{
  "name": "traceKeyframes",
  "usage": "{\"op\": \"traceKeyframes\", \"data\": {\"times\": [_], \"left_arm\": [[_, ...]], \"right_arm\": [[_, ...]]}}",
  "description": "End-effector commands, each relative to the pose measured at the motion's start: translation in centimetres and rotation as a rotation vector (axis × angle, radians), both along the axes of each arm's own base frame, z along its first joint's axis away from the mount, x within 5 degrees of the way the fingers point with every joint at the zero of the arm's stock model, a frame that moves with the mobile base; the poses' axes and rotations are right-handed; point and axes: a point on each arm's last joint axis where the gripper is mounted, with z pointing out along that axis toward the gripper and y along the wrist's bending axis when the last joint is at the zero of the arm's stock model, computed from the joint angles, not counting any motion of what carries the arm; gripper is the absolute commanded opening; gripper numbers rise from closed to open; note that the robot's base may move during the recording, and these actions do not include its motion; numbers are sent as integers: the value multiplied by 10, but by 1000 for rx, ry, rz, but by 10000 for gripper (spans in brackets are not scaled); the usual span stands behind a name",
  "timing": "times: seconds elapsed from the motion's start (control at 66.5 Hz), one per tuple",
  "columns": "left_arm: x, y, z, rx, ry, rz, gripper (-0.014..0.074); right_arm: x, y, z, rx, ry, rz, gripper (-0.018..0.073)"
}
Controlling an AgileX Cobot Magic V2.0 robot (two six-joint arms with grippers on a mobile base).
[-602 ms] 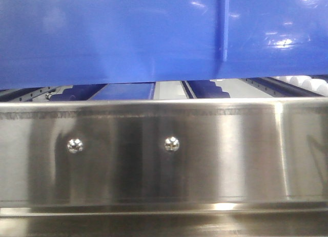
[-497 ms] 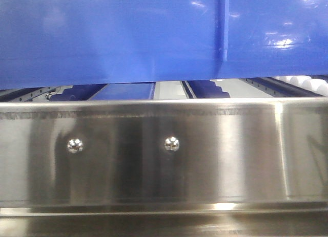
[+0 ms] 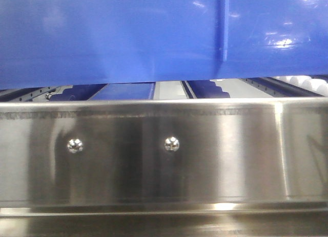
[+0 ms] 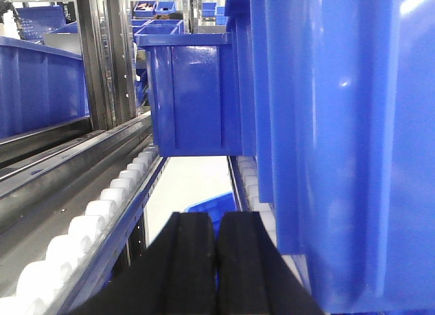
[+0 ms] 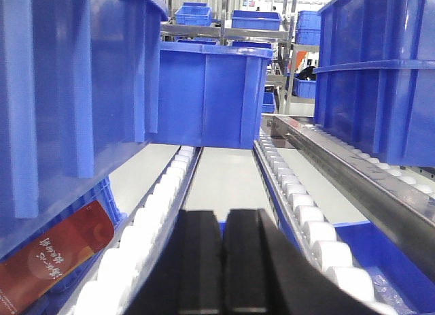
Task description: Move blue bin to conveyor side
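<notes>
The left hand [image 4: 218, 221] has its black fingers pressed together with nothing between them. The blue bin [image 4: 340, 145] rises as a ribbed wall just to its right. White rollers [image 4: 88, 223] run along its left, and a second bin [image 4: 194, 97] sits ahead across the track. The right hand [image 5: 224, 218] is closed and empty too, with the blue bin on its left and roller rows on both sides. The front view shows the bin's lower edge, above a steel rail [image 3: 164, 186] with two screws [image 3: 171, 143].
</notes>
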Motion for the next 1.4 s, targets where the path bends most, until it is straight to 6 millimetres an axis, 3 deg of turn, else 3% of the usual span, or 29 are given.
{"op": "traceKeyframes", "data": {"times": [0.0,0.271,0.497,0.617,0.767,0.858,0.933,1.128,1.279,1.384], "left_arm": [[-1,0,3,1,-28,-7,-6],[-1,-1,9,3,-86,-8,-6],[-2,0,16,-42,-173,-10,-6],[-11,-1,52,-39,-170,-14,-6],[-32,-2,114,-29,-115,-14,8],[-38,-2,144,-29,-92,-15,74],[-38,-2,167,-30,-64,-15,169],[-25,-2,208,-31,-41,-30,439],[-9,-4,216,-29,-22,-66,603],[1,-6,220,-29,13,-103,601]], "right_arm": [[-1,0,5,-12,-57,1,-67],[-2,0,16,-1,-178,-2,-67],[-3,-1,18,37,-171,-1,-67],[-12,-1,53,53,-157,9,-67],[-41,-2,115,49,-173,25,-62],[-48,-2,147,51,-202,30,39],[-48,-2,167,53,-223,30,199],[-27,0,197,49,-184,29,578],[-6,2,204,44,-121,28,559],[8,4,213,43,-93,44,559]]}}
